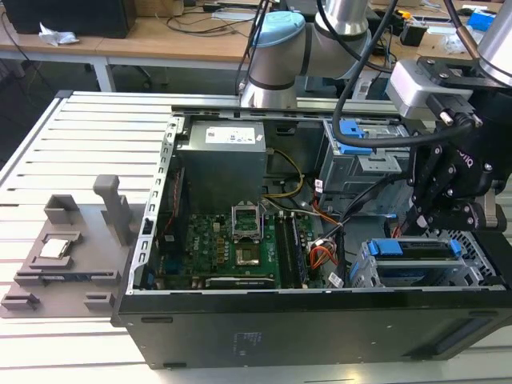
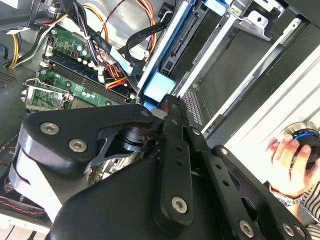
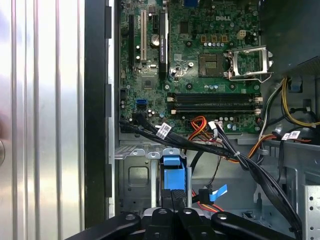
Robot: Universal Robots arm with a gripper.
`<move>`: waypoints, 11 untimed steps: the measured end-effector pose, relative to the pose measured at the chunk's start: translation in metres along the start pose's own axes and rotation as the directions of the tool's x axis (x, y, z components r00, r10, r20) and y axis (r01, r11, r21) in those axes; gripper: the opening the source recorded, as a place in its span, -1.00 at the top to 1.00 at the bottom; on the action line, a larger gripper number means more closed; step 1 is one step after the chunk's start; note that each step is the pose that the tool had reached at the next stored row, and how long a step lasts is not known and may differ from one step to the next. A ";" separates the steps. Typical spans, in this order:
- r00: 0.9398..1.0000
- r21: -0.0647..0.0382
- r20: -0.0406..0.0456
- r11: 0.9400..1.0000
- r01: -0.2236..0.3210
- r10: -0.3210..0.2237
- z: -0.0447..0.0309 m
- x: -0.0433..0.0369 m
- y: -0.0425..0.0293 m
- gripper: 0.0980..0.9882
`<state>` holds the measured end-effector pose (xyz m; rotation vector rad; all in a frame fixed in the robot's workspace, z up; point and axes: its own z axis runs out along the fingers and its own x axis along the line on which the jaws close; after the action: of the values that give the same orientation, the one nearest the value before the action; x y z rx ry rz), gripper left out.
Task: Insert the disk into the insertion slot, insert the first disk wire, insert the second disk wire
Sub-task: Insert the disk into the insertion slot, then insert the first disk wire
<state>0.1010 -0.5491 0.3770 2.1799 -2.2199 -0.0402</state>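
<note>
One step of three looks about done: the disk (image 1: pixel 414 250) sits in the insertion slot (image 1: pixel 362 272), with the gripper (image 3: pixel 176 193) closed and its tips on the blue caddy end. Both wires look unplugged, and the cable bundle (image 3: pixel 235 156) lies loose.

The silver-grey tubular metal robot arm (image 1: pixel 320 40) carries pale blue round joint caps (image 1: pixel 282 28), looping thick black cables (image 1: pixel 342 104) and a light grey boxy wrist housing (image 1: pixel 424 84) — and ends in a matte black gripper (image 1: pixel 414 226) of flat linkage bars studded with silver round-head screws (image 2: pixel 179 204).
</note>
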 end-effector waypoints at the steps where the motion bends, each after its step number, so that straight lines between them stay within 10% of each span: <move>1: 1.000 0.000 0.000 1.000 0.000 0.000 0.0001 0.0000 0.0000 0.98; 6: 1.000 0.000 0.000 1.000 0.000 0.000 0.0015 0.0000 -0.0027 0.98; 11: 1.000 -0.002 -0.001 1.000 0.000 0.000 0.0046 -0.0076 -0.0290 0.98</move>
<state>0.1299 -0.5421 0.3712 2.1786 -2.2185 -0.0413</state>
